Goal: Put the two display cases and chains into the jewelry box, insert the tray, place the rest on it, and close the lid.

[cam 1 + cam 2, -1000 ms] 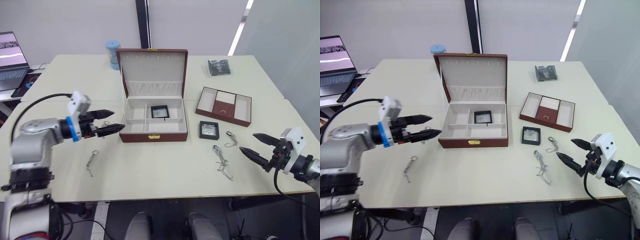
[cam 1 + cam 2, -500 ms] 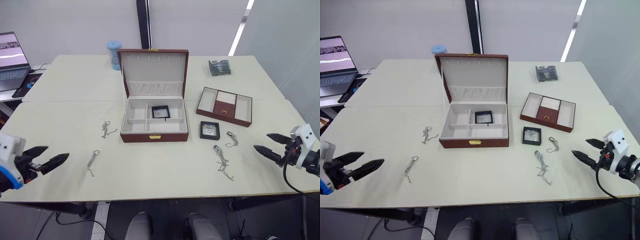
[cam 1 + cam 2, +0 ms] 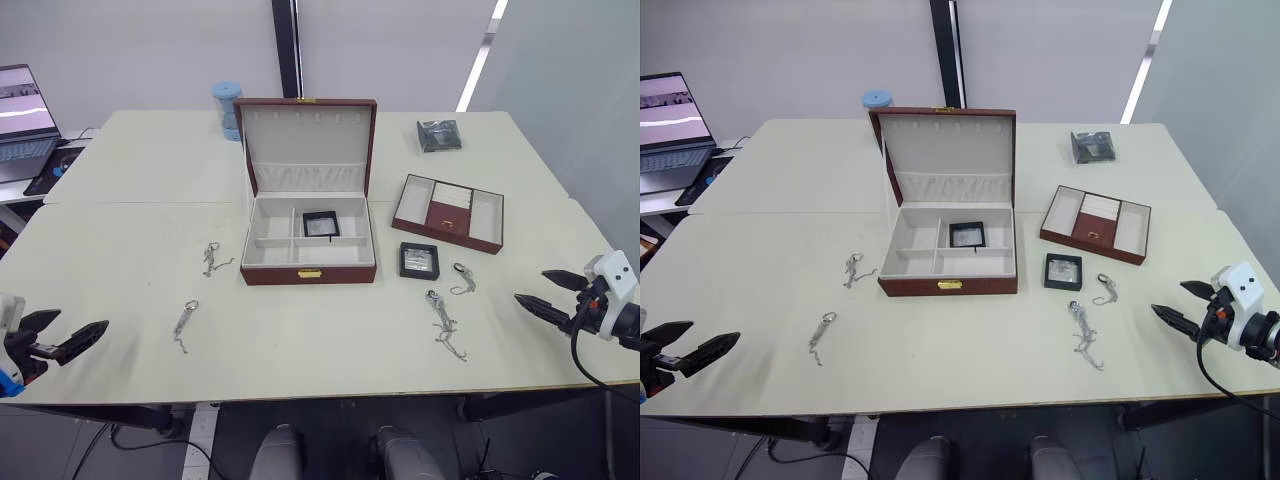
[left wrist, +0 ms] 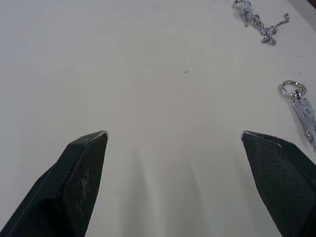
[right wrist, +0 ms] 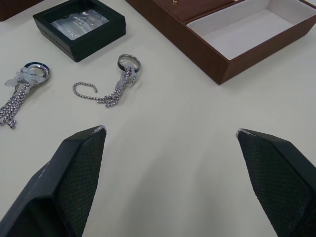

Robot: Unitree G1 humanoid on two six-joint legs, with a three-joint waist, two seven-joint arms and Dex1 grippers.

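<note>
The left end effector (image 3: pixel 62 333) hangs low at the near left edge of the tabletop (image 3: pixel 140 250), its two black fingers (image 4: pixel 81 163) spread wide apart and holding nothing, pointing in toward the middle of the tabletop. Ahead of it lies a chain with a ring (image 3: pixel 183 322), and further ahead and beyond that a second chain (image 3: pixel 211 257).

The right end effector (image 3: pixel 545 289) is stretched out low over the near right edge of the tabletop, fingers likewise parted and empty, tips aimed toward the centre. Just ahead of it lie a small ringed chain (image 5: pixel 121 81) and, to one side of that, a longer chain (image 3: pixel 443 326). Beyond those chains sits one display case (image 3: pixel 419 260), flat on the tabletop, well clear of the fingers. The tray (image 3: pixel 448 211) stands further ahead, lidless and apart from the case.

The jewelry box (image 3: pixel 309 243) rests at mid-tabletop, roughly between the two end effectors and far from both. Its lid (image 3: pixel 308 142) stands upright and open. The other display case (image 3: pixel 321 223) lies inside the box, in a rear compartment.
</note>
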